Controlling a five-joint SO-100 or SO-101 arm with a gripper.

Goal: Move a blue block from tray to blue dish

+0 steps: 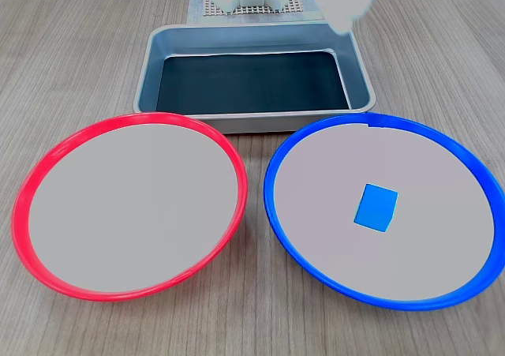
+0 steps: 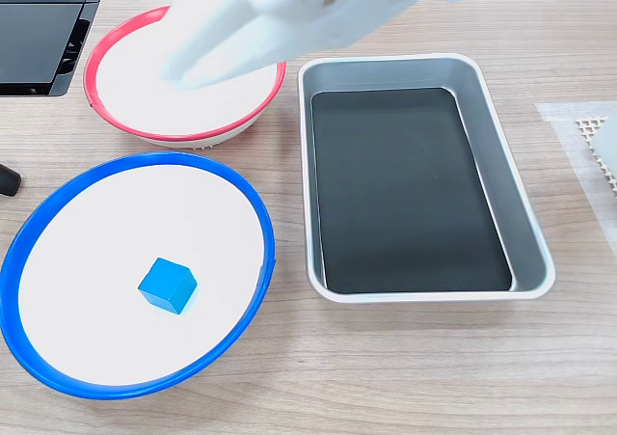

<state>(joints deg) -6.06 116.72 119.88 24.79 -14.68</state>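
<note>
The block [image 1: 375,207] lies on the pale centre of the blue dish [image 1: 278,206], right of middle in a fixed view and lower left of the frame in another [image 2: 167,285]. The tray [image 2: 521,213] has a bare black floor. By this layout the move looks done, so the step in hand is pulling the arm clear. Doing it well means lifting away high and keeping off both dish rims, so the block is not nudged. The fingers [image 2: 178,71] appear as a blurred white shape in the upper left of a fixed view, hanging over the red dish [image 2: 96,54], well apart from the block. They hold nothing I can see; the blur hides how far apart they stand.
</note>
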